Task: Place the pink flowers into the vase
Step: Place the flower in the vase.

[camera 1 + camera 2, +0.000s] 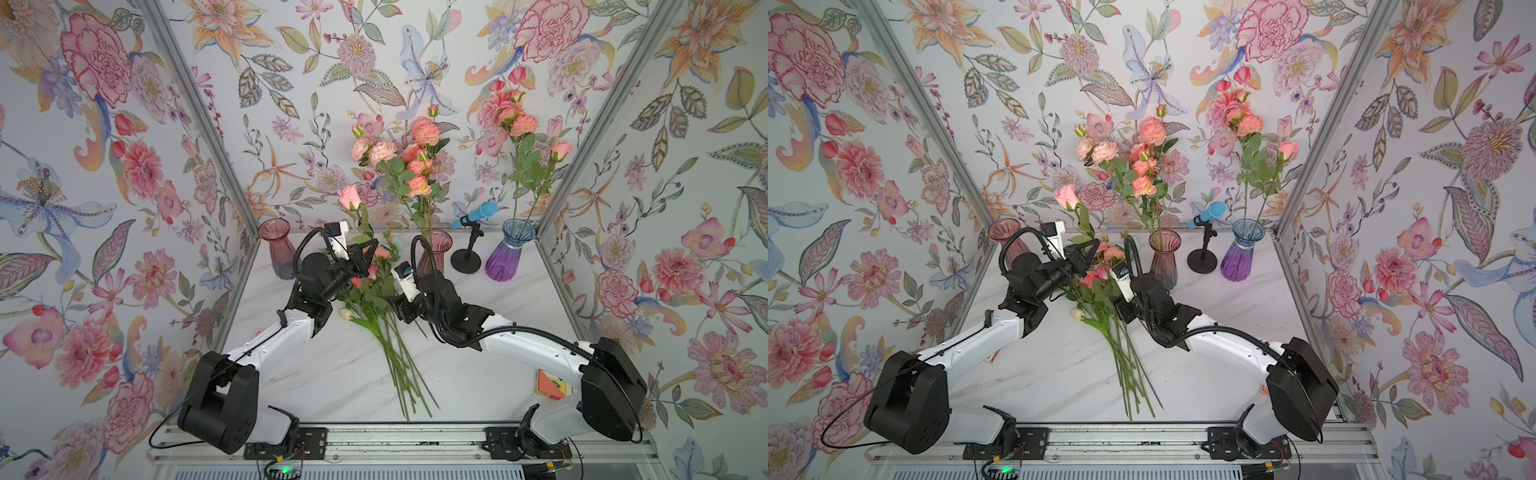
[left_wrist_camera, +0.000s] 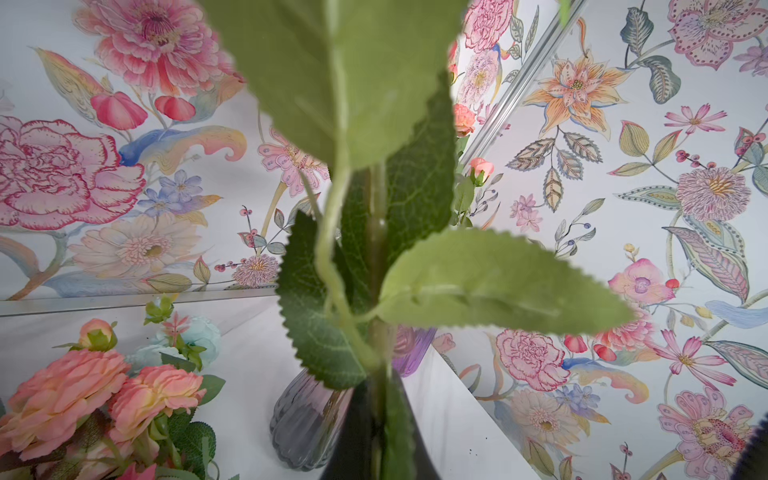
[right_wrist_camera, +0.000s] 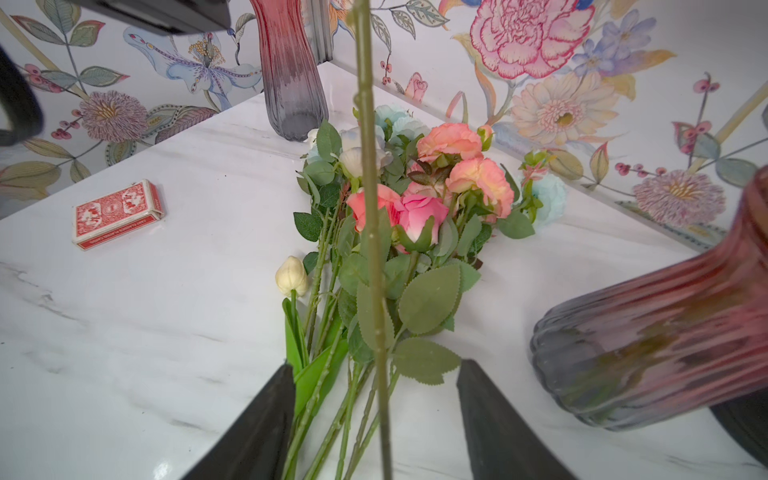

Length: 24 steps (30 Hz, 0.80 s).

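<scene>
Stem ends: the loose pink flowers (image 1: 376, 303) lay bundled on the marble table (image 1: 332, 374), cut ends toward the front rail and heads toward the back wall.
Right gripper (image 3: 374, 368): its jaws stood wide apart and gripped nothing; one lifted stem ran free between them, above the bundle.
Left gripper (image 1: 365, 255): it was closed tight on the stem of the held rose (image 1: 349, 197), which stood nearly upright with its pink head well above the table.
Bundle mix: a white bud (image 3: 292, 276) and pale blue blooms (image 3: 548, 195) lay among the pink heads.
Middle vase (image 1: 434, 249): it stood just beyond the right gripper and already carried pink flowers, so it looked the likely target.
Empty vase (image 1: 276, 249): it stood at the back, on the left arm's side.
Far corner: a blue-purple vase (image 1: 505, 253) held stems, with a microphone (image 1: 473, 214) on its stand beside it.
Risk, grip: with one pinch on a thin stem, the rose could swivel or slip during a swing.
Risk, snag: a sideways move could catch the stem on an open right jaw.
Risk, insertion: the crowded neck could deflect the stem tip, and a hard push might tip the vase.
</scene>
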Motion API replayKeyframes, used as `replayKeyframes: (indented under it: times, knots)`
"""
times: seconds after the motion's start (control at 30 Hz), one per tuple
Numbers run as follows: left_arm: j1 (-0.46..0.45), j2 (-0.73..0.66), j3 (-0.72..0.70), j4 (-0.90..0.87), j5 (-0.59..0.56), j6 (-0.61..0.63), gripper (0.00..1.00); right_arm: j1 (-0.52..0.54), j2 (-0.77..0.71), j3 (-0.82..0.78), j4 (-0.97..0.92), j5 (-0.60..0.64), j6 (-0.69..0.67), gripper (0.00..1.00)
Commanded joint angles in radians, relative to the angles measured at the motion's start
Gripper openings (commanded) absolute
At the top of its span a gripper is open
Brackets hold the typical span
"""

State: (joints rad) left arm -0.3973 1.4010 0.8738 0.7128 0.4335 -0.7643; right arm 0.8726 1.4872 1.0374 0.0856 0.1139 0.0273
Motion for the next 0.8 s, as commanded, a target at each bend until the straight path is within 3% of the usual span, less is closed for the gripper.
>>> replayKeyframes:
  times: [0.0, 0.13, 0.3, 0.57, 0.77]
  knots:
    - [-0.011, -0.076, 0.008, -0.008, -0.088, 0.105, 0.0, -0.012, -0.043, 0.058, -0.024, 0.019, -0.019, 0.77]
    - [-0.048, -0.135, -0.025, 0.001, -0.191, 0.196, 0.0, -0.021, -0.051, 0.098, -0.026, 0.004, -0.025, 0.88]
    - [-0.063, -0.155, -0.043, 0.036, -0.201, 0.207, 0.0, -0.026, -0.01, 0.192, -0.03, -0.025, -0.036, 0.88]
    - [-0.076, -0.177, -0.053, 0.031, -0.197, 0.22, 0.0, -0.025, 0.094, 0.36, -0.059, -0.066, -0.067, 0.67]
    - [-0.078, -0.187, -0.062, 0.033, -0.209, 0.222, 0.0, -0.02, 0.152, 0.424, -0.087, -0.096, -0.069, 0.62]
